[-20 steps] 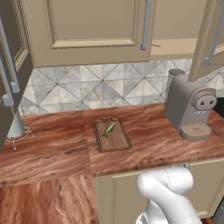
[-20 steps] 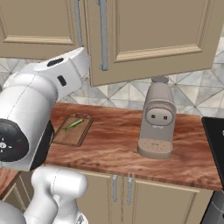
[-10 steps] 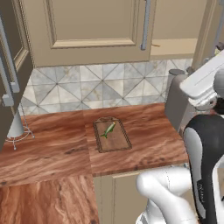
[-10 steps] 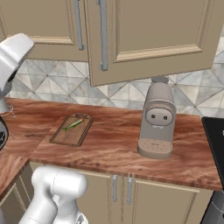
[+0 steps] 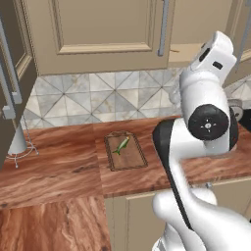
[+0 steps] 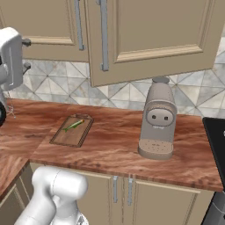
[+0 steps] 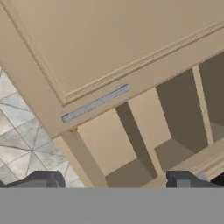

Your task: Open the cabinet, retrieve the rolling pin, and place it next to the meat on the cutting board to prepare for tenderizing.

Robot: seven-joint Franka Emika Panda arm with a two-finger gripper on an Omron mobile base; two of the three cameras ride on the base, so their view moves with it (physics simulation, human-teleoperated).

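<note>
The cabinet (image 5: 108, 24) hangs above the counter; its left door is closed and its right door (image 6: 154, 39) is swung open. In the hand view I see the closed door's silver handle (image 7: 95, 103) and, beside it, shelves (image 7: 148, 127) of the open section. My gripper (image 7: 113, 180) is open with nothing between its fingertips (image 7: 43, 179) and faces that opening. The rolling pin's tip just shows on the cabinet floor, by the closed door's edge. The dark cutting board (image 5: 126, 151) lies on the counter with the greenish meat (image 5: 121, 145) on it, also seen as board (image 6: 72, 131) and meat (image 6: 74, 125).
A beige coffee machine (image 6: 158, 121) stands on the counter right of the board, under the open door. A pale cone on a wire stand (image 5: 17, 142) sits at the far left by the darker tall unit (image 5: 10, 73). A black appliance (image 6: 217, 136) borders the counter's right end.
The arm, already raised, has swung left and now rises at the right, its hand lifted toward the open cabinet section. Board and meat have not moved.
</note>
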